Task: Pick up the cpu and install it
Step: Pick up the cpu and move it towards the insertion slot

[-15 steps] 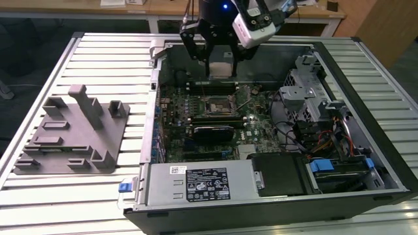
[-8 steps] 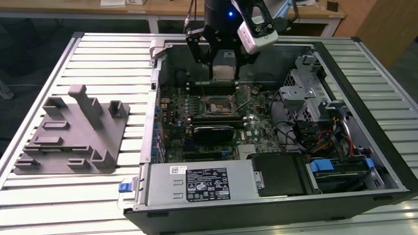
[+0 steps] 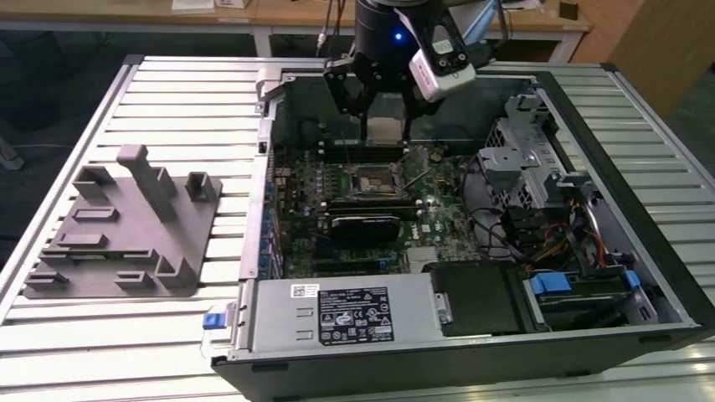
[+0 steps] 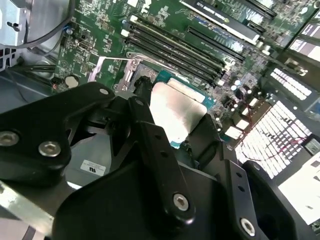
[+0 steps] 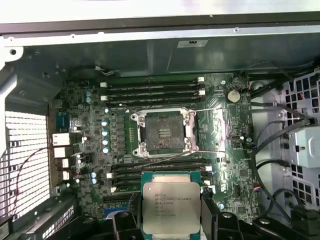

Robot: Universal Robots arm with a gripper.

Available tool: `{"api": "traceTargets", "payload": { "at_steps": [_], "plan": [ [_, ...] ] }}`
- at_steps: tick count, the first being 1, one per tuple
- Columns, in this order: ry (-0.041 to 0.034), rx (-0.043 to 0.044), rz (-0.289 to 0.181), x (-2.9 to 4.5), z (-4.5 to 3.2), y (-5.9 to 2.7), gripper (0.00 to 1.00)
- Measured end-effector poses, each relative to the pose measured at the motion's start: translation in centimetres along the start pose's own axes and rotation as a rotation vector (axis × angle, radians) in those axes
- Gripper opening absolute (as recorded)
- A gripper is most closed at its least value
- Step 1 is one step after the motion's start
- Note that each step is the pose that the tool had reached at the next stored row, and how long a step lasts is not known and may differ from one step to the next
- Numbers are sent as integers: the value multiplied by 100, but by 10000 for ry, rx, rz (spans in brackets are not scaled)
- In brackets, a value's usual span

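My gripper (image 3: 383, 124) hangs over the back part of the open computer case, shut on the cpu (image 3: 386, 127). In both wrist views the cpu (image 5: 171, 205) (image 4: 176, 112) is a flat silver square with a green rim, clamped at two opposite edges between the black fingers (image 5: 216, 222). It is held in the air above the green motherboard (image 3: 430, 222). The black metal-framed socket (image 5: 162, 132) lies uncovered on the board, a little away from the chip; in the exterior view the socket (image 3: 364, 181) sits below and in front of the gripper.
A large grey tray (image 3: 123, 226) with upright posts stands on the slatted table at the exterior view's left. Inside the case are memory slots (image 5: 150, 90), a power supply (image 3: 341, 314), a drive cage (image 3: 537, 167) and loose cables (image 3: 558, 243). The case walls surround the board.
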State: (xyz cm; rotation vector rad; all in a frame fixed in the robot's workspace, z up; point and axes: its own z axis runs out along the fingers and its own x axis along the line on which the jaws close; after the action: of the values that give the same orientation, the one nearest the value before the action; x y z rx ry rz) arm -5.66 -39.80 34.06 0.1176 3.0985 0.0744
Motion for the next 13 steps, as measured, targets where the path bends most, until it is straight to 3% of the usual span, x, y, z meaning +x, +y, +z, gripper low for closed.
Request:
{"api": "traceTargets", "payload": {
  "at_steps": [5, 13],
  "plan": [
    [81, 7, 4, -29, 92, 14, 55],
    [99, 8, 5, -31, 234, 15, 55]
  ]
}}
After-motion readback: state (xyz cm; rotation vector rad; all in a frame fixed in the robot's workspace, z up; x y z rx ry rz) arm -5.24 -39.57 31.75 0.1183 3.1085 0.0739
